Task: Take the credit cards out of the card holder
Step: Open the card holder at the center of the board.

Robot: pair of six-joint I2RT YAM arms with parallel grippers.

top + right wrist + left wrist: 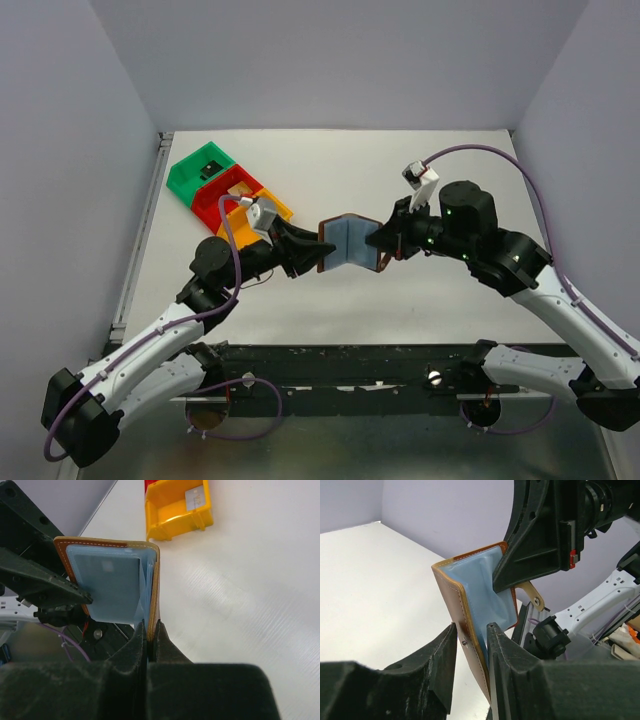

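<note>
The brown card holder (pixel 350 243) is held open and upright above the table's middle, its grey-blue pockets facing the camera. My right gripper (pixel 382 244) is shut on its right flap; in the right wrist view (pixel 150 629) the jaws pinch the tan edge of the card holder (pixel 112 577). My left gripper (pixel 312 250) straddles the left flap. In the left wrist view (pixel 471 630) its jaws stand apart, one on each side of the card holder (pixel 480 587). The closing tab (pixel 534 596) hangs free. I cannot make out any credit card clearly; a flat pale rectangle lies in one pocket.
Green (pixel 205 168), red (pixel 228 192) and yellow (pixel 252 212) bins stand in a row at the back left, just behind my left arm. The yellow bin (pixel 177 507) holds a small white square piece. Bare white table lies to the right and front.
</note>
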